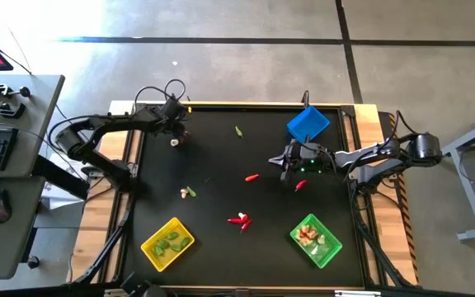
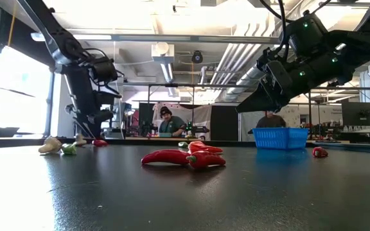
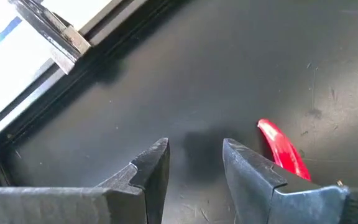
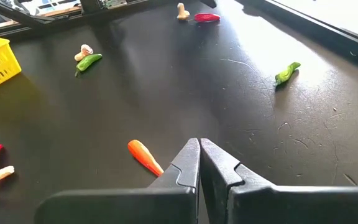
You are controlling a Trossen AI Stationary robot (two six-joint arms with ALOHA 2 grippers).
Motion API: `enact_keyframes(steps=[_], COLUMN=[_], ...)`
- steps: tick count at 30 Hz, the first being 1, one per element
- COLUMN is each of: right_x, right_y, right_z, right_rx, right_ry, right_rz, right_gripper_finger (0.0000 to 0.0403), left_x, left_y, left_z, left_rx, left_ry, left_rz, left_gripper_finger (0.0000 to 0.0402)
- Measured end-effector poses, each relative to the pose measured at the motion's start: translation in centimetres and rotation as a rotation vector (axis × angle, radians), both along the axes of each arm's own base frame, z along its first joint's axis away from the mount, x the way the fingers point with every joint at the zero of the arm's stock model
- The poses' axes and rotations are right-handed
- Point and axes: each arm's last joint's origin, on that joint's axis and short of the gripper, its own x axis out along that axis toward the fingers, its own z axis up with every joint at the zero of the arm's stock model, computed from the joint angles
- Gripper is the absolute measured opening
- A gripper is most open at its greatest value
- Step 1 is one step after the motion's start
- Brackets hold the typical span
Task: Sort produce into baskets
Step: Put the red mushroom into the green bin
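My left gripper (image 3: 194, 146) stands open just above the black table near its far left corner (image 1: 177, 132), with nothing between its fingers. A red chili (image 3: 283, 151) lies on the table close beside the outer side of one finger, and a whitish bulb (image 1: 175, 142) lies next to it. My right gripper (image 4: 199, 146) is shut and holds nothing. It hovers right of the table's middle (image 1: 283, 161), with an orange piece (image 4: 145, 156) on the table just below it. The blue basket (image 1: 308, 124), yellow basket (image 1: 167, 243) and green basket (image 1: 316, 239) all sit on the table.
Loose produce lies scattered: a green pod (image 1: 238, 130) at the far middle, a bulb with a green pod (image 1: 188, 193) at left, red chilies (image 1: 239, 219) near the front middle, and a red piece (image 1: 300, 185) near my right gripper. A raised frame edges the table (image 3: 55, 93).
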Motion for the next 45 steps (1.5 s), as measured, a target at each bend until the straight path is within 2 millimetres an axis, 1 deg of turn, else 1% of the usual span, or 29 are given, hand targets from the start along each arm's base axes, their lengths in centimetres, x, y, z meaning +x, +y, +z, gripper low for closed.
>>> enact_keyframes(steps=[5,10,13,16,19,23,29,32,45], right_x=[0.0,0.0,0.0,0.0,0.0,0.0,0.0,0.0,0.0], right_y=[0.0,0.0,0.0,0.0,0.0,0.0,0.0,0.0,0.0], right_z=[0.0,0.0,-0.1,-0.1,-0.1,-0.1,-0.1,-0.1,-0.1], right_rx=[0.0,-0.001,-0.001,-0.001,-0.001,-0.001,-0.001,-0.001,0.0], right_ry=[0.0,0.006,0.008,0.008,0.008,0.008,0.008,0.009,0.011], right_rz=[0.0,0.001,0.001,0.001,0.002,0.002,0.002,0.002,0.002], right_gripper_finger=[0.0,0.0,0.0,0.0,0.0,0.0,0.0,0.0,0.0], left_x=[0.4,0.7,0.6,0.2,-0.1,-0.1,0.5,0.6,0.6], left_y=[-1.1,-3.4,-4.7,-5.3,-5.5,-5.4,-5.0,-5.1,-5.0], left_z=[0.2,1.7,2.7,3.3,3.3,2.8,2.0,1.5,1.5], left_rx=[-0.042,-0.077,-0.101,-0.092,-0.083,-0.098,-0.124,-0.168,-0.168], left_ry=[0.007,-0.019,-0.024,0.019,0.084,0.116,0.112,0.118,0.101], left_rz=[-0.044,-0.094,-0.083,-0.039,-0.001,0.001,-0.026,-0.036,-0.021], left_gripper_finger=[0.0135,0.0134,0.0134,0.0134,0.0134,0.0134,0.0134,0.0134,0.0134])
